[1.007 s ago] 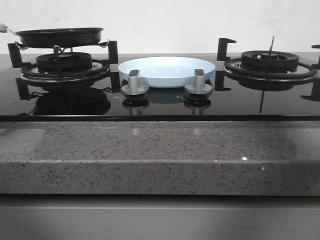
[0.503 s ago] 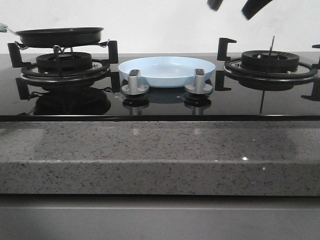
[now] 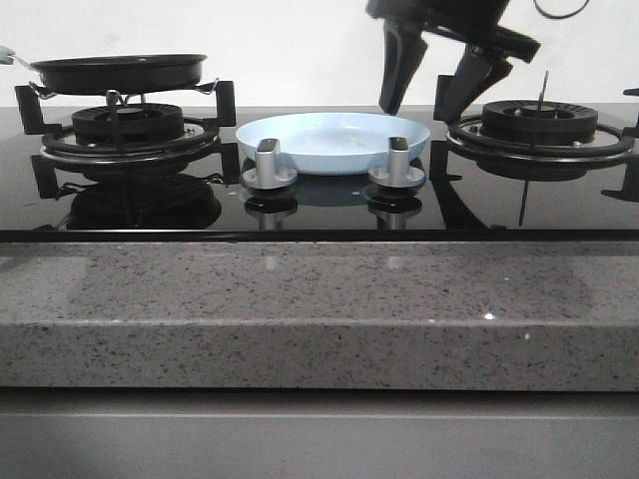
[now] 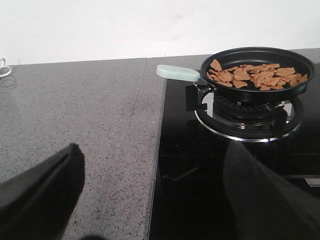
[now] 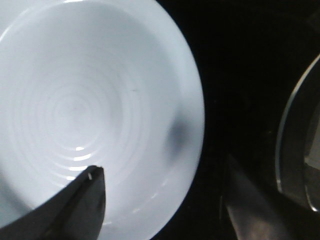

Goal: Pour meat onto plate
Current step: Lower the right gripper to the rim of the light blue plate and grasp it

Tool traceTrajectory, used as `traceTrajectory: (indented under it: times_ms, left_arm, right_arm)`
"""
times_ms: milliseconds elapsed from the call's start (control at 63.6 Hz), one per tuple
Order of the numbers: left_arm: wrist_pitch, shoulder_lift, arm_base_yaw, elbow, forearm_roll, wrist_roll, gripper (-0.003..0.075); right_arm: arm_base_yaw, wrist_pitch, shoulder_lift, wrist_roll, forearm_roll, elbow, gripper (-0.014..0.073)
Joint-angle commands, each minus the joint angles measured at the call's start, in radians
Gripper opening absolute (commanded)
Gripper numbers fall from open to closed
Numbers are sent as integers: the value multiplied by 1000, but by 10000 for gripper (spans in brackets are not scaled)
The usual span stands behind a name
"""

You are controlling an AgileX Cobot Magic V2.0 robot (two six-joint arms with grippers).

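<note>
The meat (image 4: 255,74), a layer of flat brown chunks, lies in a black frying pan (image 4: 260,94) with a pale green handle (image 4: 177,73). The pan (image 3: 120,72) stands on the left burner, and in the front view its wall hides the meat. The pale-blue plate (image 3: 334,140) sits bare on the glass between the burners. My right gripper (image 3: 419,108) hangs open over the plate's right rim. One fingertip (image 5: 92,182) is above the plate (image 5: 75,100) and the other is outside it. My left gripper (image 4: 155,147) is open and holds nothing, over the counter edge, well short of the pan handle.
Two silver knobs (image 3: 270,165) (image 3: 397,163) stand just in front of the plate. The right burner grate (image 3: 539,125) is close beside my right gripper. Speckled granite counter (image 4: 75,110) lies to the left of the black glass hob (image 4: 200,165).
My right gripper has come down from the top of the front view to just above the plate's right rim. Pan and plate have not moved.
</note>
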Motion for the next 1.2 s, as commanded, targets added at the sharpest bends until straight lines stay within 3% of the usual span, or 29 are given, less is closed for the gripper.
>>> traceTrajectory:
  times_ms: [0, 582, 786, 1180]
  left_arm:
    - [-85, 8, 1, -37, -3, -5, 564]
    - [-86, 8, 1, -37, -3, -5, 564]
    - [-86, 8, 1, -37, -3, -5, 564]
    - [-86, 8, 1, -37, -4, -5, 564]
  right_arm:
    - [-3, 33, -48, -7, 3, -34, 517]
    - [-3, 68, -35, -7, 16, -34, 514]
    - [-3, 84, -32, -7, 54, -34, 400]
    - [-3, 99, -31, -7, 61, -34, 397]
